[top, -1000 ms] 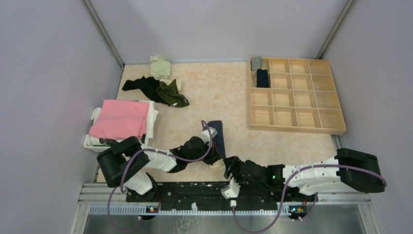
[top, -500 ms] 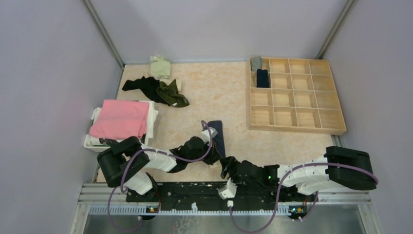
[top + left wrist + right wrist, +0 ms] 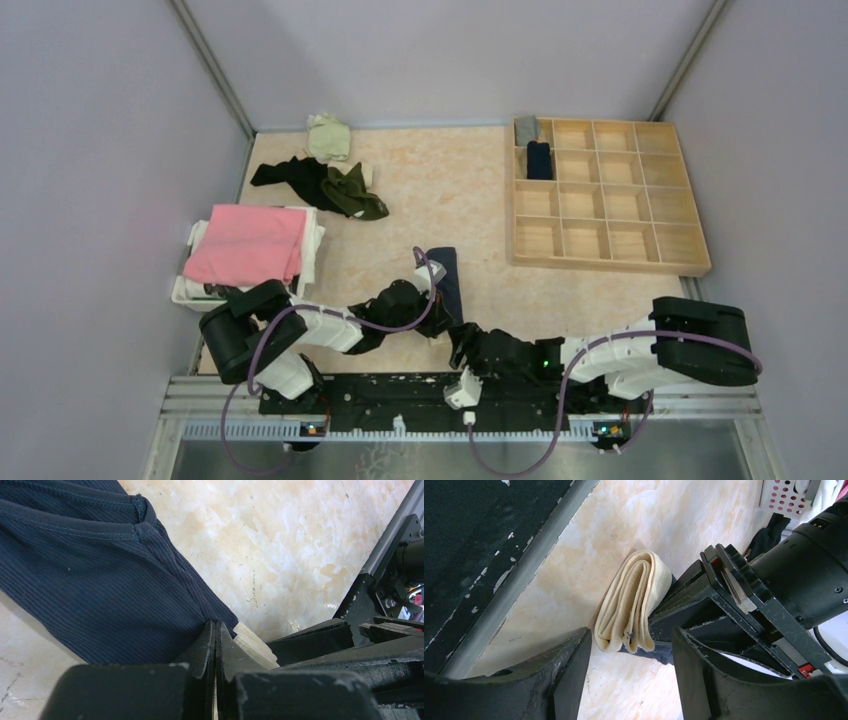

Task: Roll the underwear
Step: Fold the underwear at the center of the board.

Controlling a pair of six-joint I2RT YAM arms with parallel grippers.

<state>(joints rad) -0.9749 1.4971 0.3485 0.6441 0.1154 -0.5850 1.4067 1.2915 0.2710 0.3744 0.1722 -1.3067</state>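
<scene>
Directions are in the top view, with 12 o'clock toward the far wall. From my right gripper (image 3: 457,340), 12 o'clock is blocked by the navy underwear (image 3: 449,277) and by my left gripper (image 3: 438,323), whose jaws are closed on it. At 2 o'clock, bare tabletop (image 3: 480,210) runs to the wooden compartment tray (image 3: 610,263). At 10 o'clock stand the white basket (image 3: 186,291) and, farther off, the pile of dark garments (image 3: 335,188). At 6 o'clock the mounting rail (image 3: 400,392) bounds the table. Between my spread right fingers (image 3: 569,665), the folded beige waistband (image 3: 634,605) fills most of the gap.
</scene>
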